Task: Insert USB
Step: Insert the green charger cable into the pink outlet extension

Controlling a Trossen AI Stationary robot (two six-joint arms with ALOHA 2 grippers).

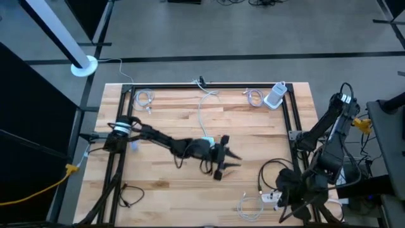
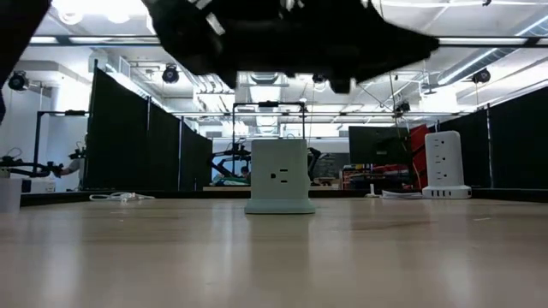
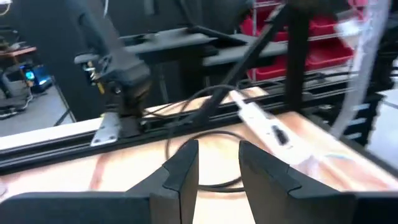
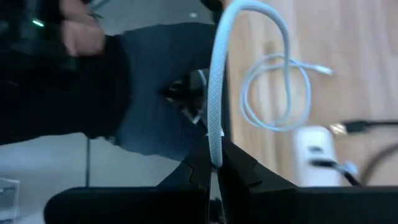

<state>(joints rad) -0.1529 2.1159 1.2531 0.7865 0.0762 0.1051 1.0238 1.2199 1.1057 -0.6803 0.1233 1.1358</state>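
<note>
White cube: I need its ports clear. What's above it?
The left tool hangs just past the cube, its arm above it. The cube's top is hidden in the high view.

In the low view the dark arm [image 2: 291, 38] is cut off at the top; the left pincer's [image 1: 231, 162] load is indiscernible.
</note>
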